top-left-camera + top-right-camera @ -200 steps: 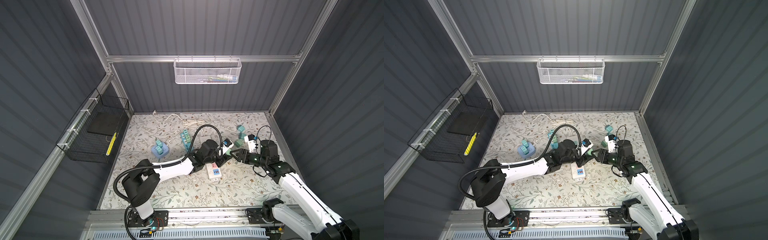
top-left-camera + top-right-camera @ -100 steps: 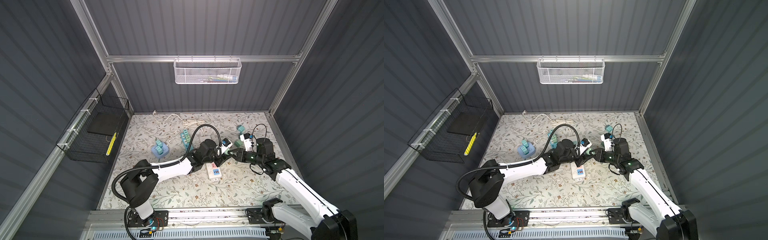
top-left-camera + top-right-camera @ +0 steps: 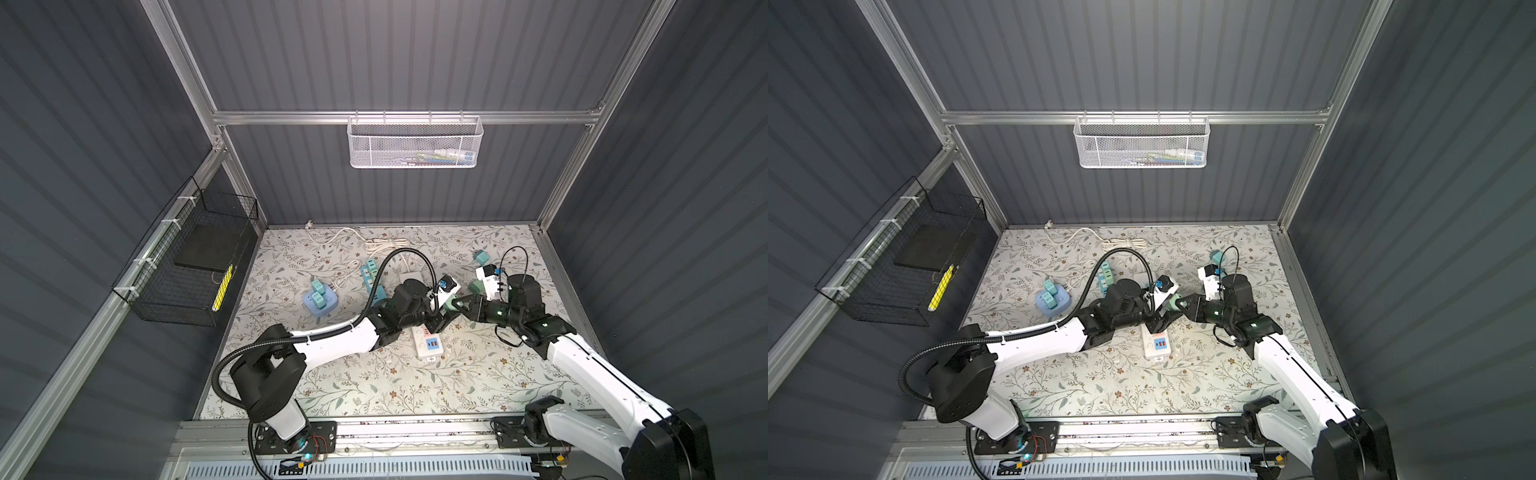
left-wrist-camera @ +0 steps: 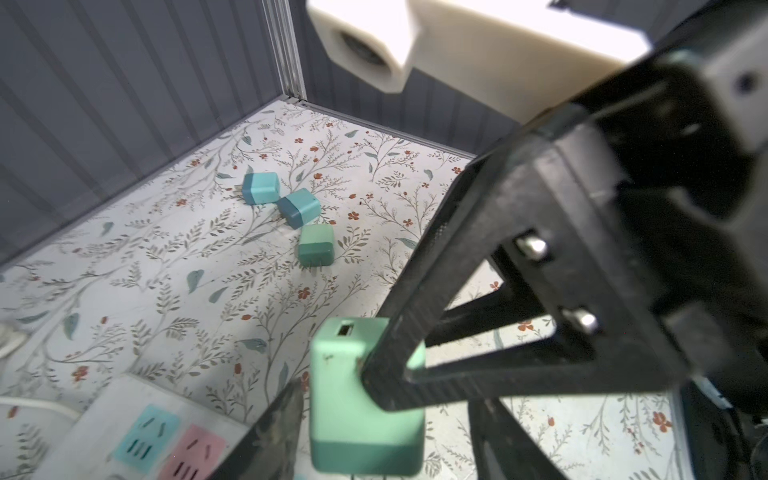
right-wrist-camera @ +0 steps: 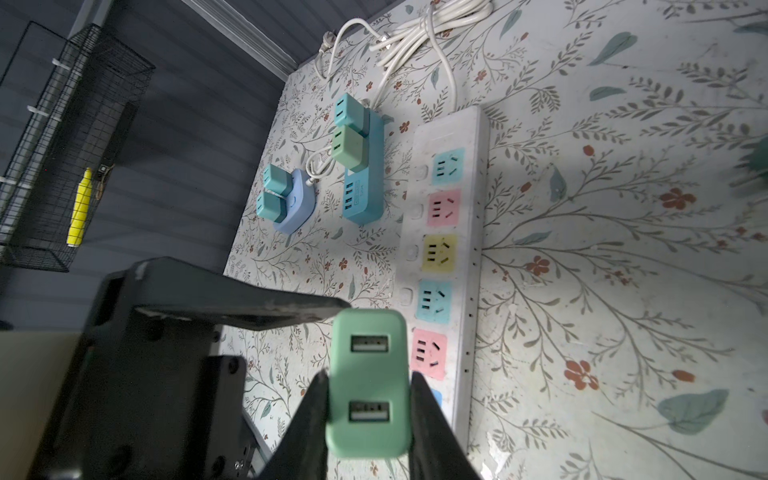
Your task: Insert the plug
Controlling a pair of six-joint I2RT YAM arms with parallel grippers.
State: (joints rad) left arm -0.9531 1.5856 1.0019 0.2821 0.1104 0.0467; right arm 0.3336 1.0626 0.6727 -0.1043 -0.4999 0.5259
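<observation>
At the left of the desk (image 3: 395, 395) we see a blue socket hub (image 5: 299, 203) and a teal power strip (image 5: 363, 195), each with two chargers plugged in, and next to them the white power strip (image 5: 446, 257). Over that strip our left end effector (image 3: 444, 319) has its jaws apart around the green USB charger plug (image 5: 368, 382). Our right end effector (image 5: 368, 419) is clamped on that plug's sides, holding it clear of the sockets; loose chargers (image 4: 259, 188) lie on the desk further right.
</observation>
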